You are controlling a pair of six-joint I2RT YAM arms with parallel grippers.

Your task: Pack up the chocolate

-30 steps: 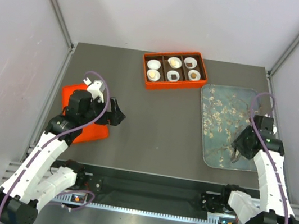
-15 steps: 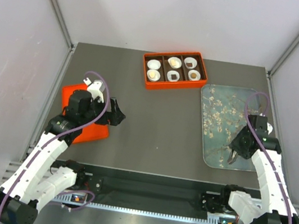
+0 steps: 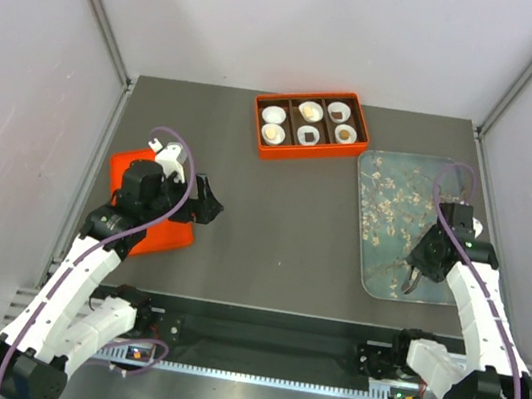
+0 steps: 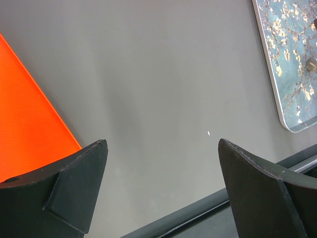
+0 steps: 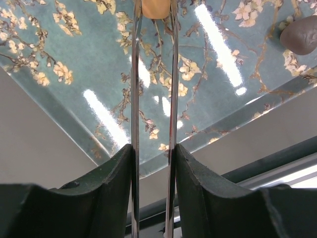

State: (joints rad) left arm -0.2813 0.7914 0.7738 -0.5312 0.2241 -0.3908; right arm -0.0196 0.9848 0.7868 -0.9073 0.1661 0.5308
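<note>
My right gripper [image 3: 414, 274] [image 5: 153, 147] is shut on metal tweezers [image 5: 135, 74] above the near end of the grey-blue blossom tray [image 3: 402, 186]. The tweezer tips stand on either side of a tan chocolate [image 5: 156, 7], touching it. A dark chocolate [image 5: 300, 34] lies loose on the tray [image 5: 74, 44] to the right. The orange box [image 3: 310, 126] at the back holds several white paper cups with chocolates in them. My left gripper [image 3: 207, 200] [image 4: 161, 144] is open and empty above bare table.
An orange lid [image 3: 126, 173] [image 4: 25, 129] lies flat under my left arm at the left. The tray's near corner [image 4: 297, 124] shows in the left wrist view, with one small lump [image 4: 311, 64] on it. The table's front rail runs along the near edge.
My right gripper has shifted a little to the left over the tray's near end with the tweezers. The left arm has not moved.
</note>
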